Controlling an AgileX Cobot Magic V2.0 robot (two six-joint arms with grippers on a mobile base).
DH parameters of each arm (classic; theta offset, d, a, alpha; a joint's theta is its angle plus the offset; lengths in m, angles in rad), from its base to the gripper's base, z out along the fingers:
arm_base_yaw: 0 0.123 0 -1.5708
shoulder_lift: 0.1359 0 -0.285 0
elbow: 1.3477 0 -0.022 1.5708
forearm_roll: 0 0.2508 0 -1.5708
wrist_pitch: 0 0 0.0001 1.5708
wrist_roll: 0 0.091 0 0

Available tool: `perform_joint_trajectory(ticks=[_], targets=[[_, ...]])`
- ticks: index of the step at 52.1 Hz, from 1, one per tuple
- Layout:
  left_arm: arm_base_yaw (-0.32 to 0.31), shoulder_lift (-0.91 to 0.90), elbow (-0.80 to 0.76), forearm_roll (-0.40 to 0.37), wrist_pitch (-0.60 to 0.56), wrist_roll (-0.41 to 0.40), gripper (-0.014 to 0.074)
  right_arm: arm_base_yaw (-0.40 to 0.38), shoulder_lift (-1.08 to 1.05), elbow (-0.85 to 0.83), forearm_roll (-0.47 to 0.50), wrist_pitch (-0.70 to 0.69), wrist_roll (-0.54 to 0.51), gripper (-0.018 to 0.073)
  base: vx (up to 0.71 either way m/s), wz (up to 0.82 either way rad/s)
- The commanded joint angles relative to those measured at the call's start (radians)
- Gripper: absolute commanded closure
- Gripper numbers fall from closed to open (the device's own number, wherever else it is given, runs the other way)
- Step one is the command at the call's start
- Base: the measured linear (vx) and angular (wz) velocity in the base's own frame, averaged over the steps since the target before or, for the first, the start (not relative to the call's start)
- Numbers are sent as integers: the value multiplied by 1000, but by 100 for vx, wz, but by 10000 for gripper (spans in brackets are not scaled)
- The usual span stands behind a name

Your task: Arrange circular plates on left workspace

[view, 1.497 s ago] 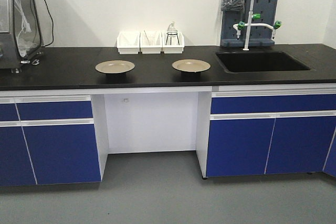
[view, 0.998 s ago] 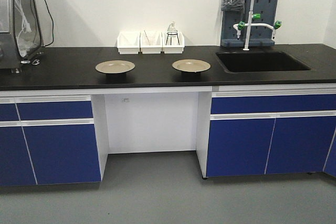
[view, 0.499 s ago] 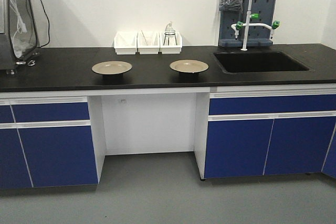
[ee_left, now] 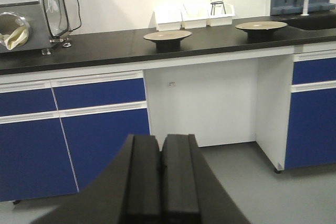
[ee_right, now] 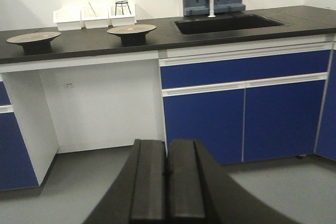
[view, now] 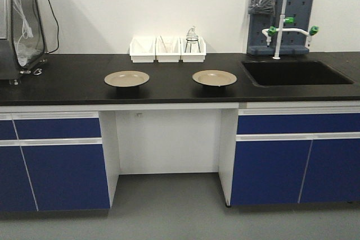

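Observation:
Two round beige plates stand on the black countertop [view: 67, 82]. The left plate [view: 126, 78] [ee_left: 167, 35] [ee_right: 33, 38] sits above the open knee space. The right plate [view: 214, 77] [ee_left: 261, 25] [ee_right: 131, 29] sits nearer the sink. Both grippers are far back from the counter, above the grey floor. My left gripper [ee_left: 160, 139] is shut with nothing in it. My right gripper [ee_right: 166, 143] is shut too, and empty. Neither gripper shows in the front view.
Three white bins [view: 167, 49] line the back wall, one holding a glass flask [view: 192, 34]. A recessed black sink [view: 298, 73] with a white tap [view: 287, 4] is at the right. A metal machine [view: 19, 26] with cables stands at the far left. Blue cabinets [view: 56, 161] run below.
The front view has shifted: the whole counter scene sits lower and further right in the frame than before. The plates keep their places on the countertop.

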Motion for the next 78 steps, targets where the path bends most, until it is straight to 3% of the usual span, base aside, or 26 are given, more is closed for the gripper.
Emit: perform_joint_trajectory(ticks=[1,78], targets=[[3,-15,20,-3,-80,-9,603,-3,-14,20,-4,-79,-7,560,32,11],[3,-15,20,-3,-80,-9,603,-3,-14,20,-4,-79,-7,560,45,0]])
